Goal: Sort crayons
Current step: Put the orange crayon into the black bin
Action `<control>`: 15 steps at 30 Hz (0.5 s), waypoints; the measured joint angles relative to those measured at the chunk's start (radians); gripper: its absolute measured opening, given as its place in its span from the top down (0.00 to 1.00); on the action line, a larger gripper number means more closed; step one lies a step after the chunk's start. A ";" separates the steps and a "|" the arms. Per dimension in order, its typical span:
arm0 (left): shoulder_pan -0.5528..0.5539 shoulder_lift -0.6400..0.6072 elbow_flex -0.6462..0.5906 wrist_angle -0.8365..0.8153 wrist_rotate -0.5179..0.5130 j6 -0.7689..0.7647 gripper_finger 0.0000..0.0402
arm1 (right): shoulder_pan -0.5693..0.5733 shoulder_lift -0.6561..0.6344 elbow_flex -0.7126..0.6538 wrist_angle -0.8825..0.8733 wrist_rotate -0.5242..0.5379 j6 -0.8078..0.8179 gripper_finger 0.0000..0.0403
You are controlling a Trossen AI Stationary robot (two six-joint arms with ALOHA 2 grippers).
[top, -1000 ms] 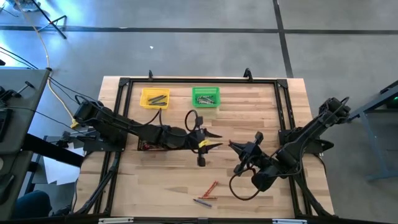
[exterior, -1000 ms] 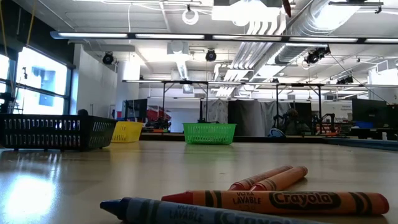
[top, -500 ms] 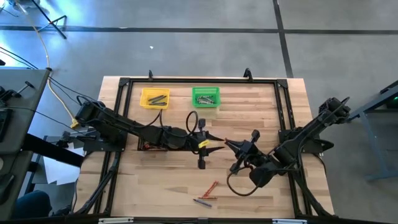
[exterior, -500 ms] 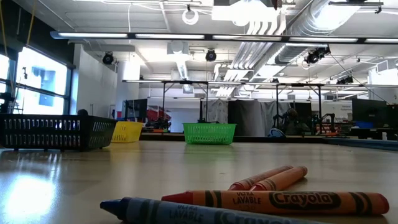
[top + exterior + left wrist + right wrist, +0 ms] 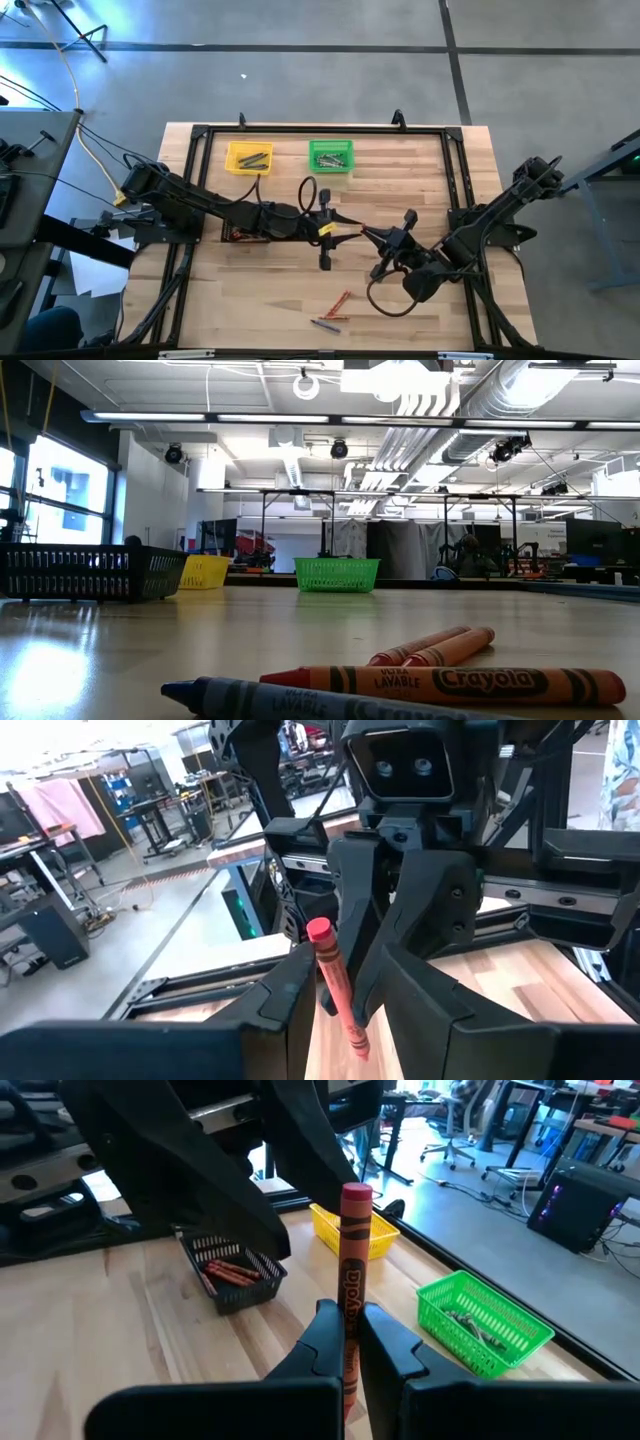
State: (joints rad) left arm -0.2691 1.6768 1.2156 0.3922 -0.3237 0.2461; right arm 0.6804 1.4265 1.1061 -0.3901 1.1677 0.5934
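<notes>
Standing upright between the pressed fingers of the right gripper (image 5: 345, 1342) is a red crayon (image 5: 351, 1270), over the middle of the table (image 5: 250, 300). The left gripper (image 5: 347, 226) meets it there, its jaws spread around the crayon's far end without pinching it. Four more crayons (image 5: 440, 670) lie near the front edge. Behind stand the black bin (image 5: 80, 572), yellow bin (image 5: 249, 158) and green bin (image 5: 331, 156).
</notes>
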 joint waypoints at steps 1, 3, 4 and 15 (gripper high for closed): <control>0.001 0.000 0.000 -0.002 0.000 0.000 0.74 | 0.000 0.000 0.000 0.000 -0.001 0.000 1.00; 0.001 0.000 0.000 -0.002 0.000 0.002 0.74 | 0.000 0.000 0.000 0.000 -0.001 0.000 1.00; 0.001 0.000 0.000 0.000 0.000 0.002 0.74 | 0.000 0.000 0.000 0.000 -0.001 0.000 1.00; 0.007 0.000 0.000 0.030 -0.125 0.052 0.74 | 0.000 0.000 0.000 -0.001 0.006 0.000 1.00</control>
State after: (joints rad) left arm -0.2618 1.6768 1.2156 0.4225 -0.4488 0.2985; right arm 0.6800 1.4261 1.1061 -0.3911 1.1736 0.5936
